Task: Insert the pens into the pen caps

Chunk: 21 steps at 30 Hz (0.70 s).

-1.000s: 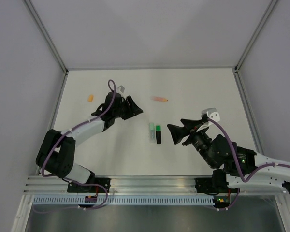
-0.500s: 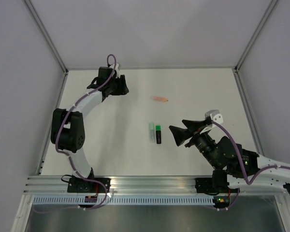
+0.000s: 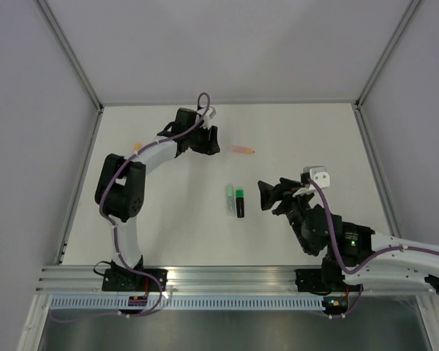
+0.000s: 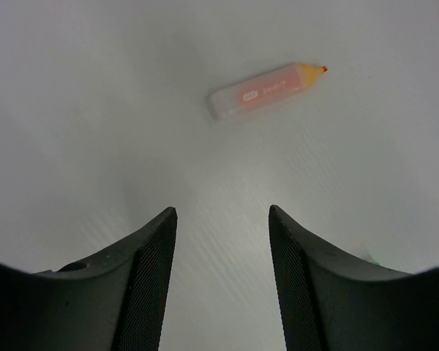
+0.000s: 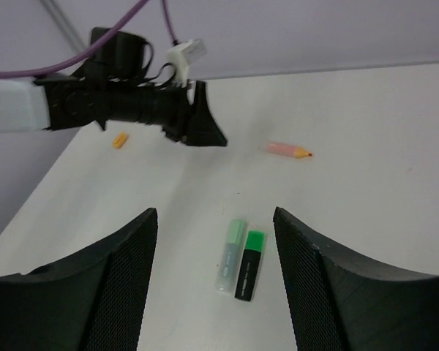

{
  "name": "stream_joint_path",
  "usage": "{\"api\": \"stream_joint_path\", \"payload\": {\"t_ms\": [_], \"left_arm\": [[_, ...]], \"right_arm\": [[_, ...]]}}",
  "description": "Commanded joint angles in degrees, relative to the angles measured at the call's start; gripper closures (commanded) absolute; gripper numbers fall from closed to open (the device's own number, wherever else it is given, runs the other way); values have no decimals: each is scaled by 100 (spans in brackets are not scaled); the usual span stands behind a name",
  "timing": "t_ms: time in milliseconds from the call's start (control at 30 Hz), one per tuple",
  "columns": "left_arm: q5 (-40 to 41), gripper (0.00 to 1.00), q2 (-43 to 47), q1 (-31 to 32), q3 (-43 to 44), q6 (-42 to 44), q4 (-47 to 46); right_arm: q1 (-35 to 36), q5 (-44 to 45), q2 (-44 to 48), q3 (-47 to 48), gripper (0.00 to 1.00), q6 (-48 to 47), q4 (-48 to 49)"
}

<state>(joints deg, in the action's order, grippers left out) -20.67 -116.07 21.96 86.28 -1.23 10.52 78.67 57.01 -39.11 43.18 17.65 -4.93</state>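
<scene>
Left gripper (image 3: 208, 140) hangs parted and empty, left of the salmon orange plastic marker (image 3: 242, 150); not touching. Right gripper (image 3: 265, 196) gapes empty; well inside the white table's (image 3: 314, 131) edges.

Salmon orange pen (image 3: 242, 149): flat on bench (image 3: 314, 131), far centre, uncapped, orange tip pointing right. Mint green pen (image 3: 230, 198) and black pen (image 3: 240, 205): flat at centre, side by side, parallel, just beside each other; black pen's far end bright green. Orange cap (image 3: 137, 147): far left, alone, well apart from the pens.
</scene>
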Motion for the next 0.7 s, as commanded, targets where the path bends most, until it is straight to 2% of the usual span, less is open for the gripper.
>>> {"api": "stream_joint_path", "payload": {"t_ms": [0,33,100,133,167,200,233,267,300,333,367,400,433,467,533,667], "left_arm": [[1006,41,953,-174,-787,-1166,-667],[1168,41,1329,-174,-1041,-1656,-492],[1188,42,1805,-148,-1532,-2211,-472],[1162,42,2399,-148,-1848,-2414,-629],[1118,42,2718,-148,-2574,-2634,-831],[1022,41,3043,-139,-2981,-3063,-1320],[916,39,3377,-139,-3760,-3284,-1603],[767,38,3937,-148,-4107,-3495,-1911],[339,37,4195,-148,-4450,-3776,-2514],[135,36,4381,-139,-4897,-3857,-2720],[-119,36,4678,-139,-5041,-3919,-2818],[-200,37,4794,-130,-5155,-3980,-2836],[-271,37,4891,-130,-5426,-4033,-2924],[-306,36,5092,-130,-5594,-4103,-3020],[-306,36,5278,-130,-6172,-4411,-3562],[-149,36,5717,-130,-6632,-4570,-3848]], "right_arm": [[-299,1267,-623,401,29,1062,-210],[-474,1321,-746,602,31,1404,-358],[-1203,814,-1263,919,32,2316,-587],[-1510,516,-1483,1416,32,2566,-936],[-2096,-36,-2068,1709,32,2786,-1122],[-2380,-346,-2413,2025,33,3162,-1333],[-2679,-619,-2739,2680,32,3401,-1814],[-3169,-813,-3464,3026,31,3725,-2114],[-3348,-1102,-3854,3804,31,4302,-2457],[-3506,-1192,-4224,4230,31,4526,-3095],[-3752,-1288,-4967,4608,30,4746,-3389],[-3867,-1603,-5340,5351,30,4957,-3705],[-3981,-1788,-5648,5655,30,5228,-4048],[-4209,-2008,-6208,5875,30,5405,-4164],[-4439,-2656,-6677,6253,33,5861,-4227],[-4913,-3512,-7750,6352,42,6328,-3753]]}}
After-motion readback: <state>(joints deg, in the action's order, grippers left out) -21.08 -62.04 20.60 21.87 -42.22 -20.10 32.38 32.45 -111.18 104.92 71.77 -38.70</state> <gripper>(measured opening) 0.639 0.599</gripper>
